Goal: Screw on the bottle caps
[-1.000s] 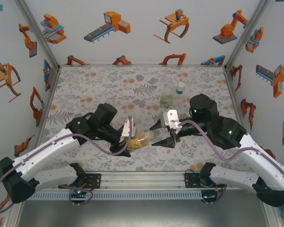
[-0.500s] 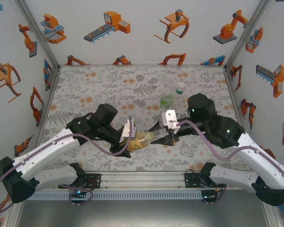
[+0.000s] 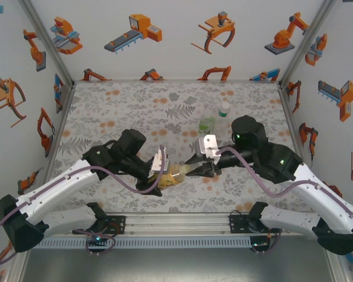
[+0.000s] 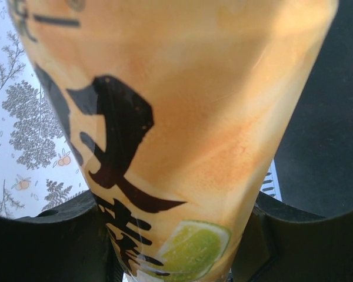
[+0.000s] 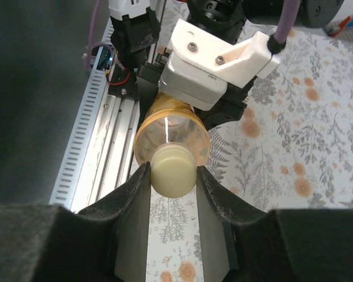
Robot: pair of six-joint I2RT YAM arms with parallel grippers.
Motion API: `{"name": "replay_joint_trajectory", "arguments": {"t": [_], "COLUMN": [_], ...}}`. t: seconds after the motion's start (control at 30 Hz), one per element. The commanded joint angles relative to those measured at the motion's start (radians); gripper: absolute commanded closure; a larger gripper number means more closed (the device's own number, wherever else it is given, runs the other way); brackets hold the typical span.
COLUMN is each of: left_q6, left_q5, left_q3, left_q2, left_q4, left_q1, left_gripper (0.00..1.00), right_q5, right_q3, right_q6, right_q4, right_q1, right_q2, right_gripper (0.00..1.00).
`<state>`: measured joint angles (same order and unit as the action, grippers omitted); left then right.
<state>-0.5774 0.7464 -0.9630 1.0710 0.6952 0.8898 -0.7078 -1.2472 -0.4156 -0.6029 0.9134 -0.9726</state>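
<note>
in the top view my left gripper [image 3: 157,174] is clamped around the amber bottle [image 3: 175,174], which is held off the table [image 3: 106,111] and tipped onto its side. its long axis runs roughly 9-to-3 o'clock, base toward the left arm and neck toward the right arm.

my right gripper [image 3: 194,170] comes in from 3 o'clock and meets that neck end-on. from the right wrist camera the pale cap [image 5: 172,170] sits between the two fingers [image 5: 132,205], both pads pressed against its sides, so i read the jaws as closed on the cap. the bottle's shoulder lies straight beyond it at 12 o'clock, so the bottle's axis and my gripper's approach line look nearly the same line. that alignment is what the next twist depends on. if the wrist rolls about that line the cap should thread, while any offset toward 10 or 2 o'clock would risk cross-threading.

the left wrist camera shows the printed label pressed close between its dark fingers [image 4: 47,247], so the hold looks firm enough to resist the turning.

the right arm is the one on the cap. the other two bottles [image 3: 206,124] stand upright at about 12 to 1 o'clock from the grip, apart from it.
</note>
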Motion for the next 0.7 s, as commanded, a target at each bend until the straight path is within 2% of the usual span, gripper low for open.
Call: {"name": "replay_joint_trajectory", "arguments": {"t": [0.0,0.13,0.23,0.33,0.57,0.67], "left_q6": [-0.011,0.04,0.055,0.065,0.083,0.088], "left_q5": [-0.078,-0.257,-0.345,-0.422,-0.494,-0.494], "left_q3": [-0.013,0.045,0.064,0.059,-0.004,-0.032], "left_q2": [-0.019,-0.063,-0.067,-0.04,0.065,0.103], "left_q4": [-0.044,-0.214,-0.311,-0.371,-0.436,-0.45], "left_q1": [0.005,0.005,0.005,0.005,0.005,0.006], "left_gripper": [1.0,1.0,1.0,1.0,1.0,1.0], "right_q5": [0.098,0.236,0.399,0.558,0.711,0.826], "right_q3": [-0.035,-0.009,0.013,0.004,0.005,0.012], "right_q6": [0.134,0.346,0.56,0.76,1.177,1.345], "right_q4": [0.0,0.068,0.134,0.127,0.121,0.063], "right_q1": [0.003,0.004,0.003,0.002,0.002,0.002], "right_q2": [-0.022,-0.032,-0.041,-0.064,-0.098,-0.099], "right_gripper": [0.78,0.84,0.9,0.94,0.99,1.0]}}
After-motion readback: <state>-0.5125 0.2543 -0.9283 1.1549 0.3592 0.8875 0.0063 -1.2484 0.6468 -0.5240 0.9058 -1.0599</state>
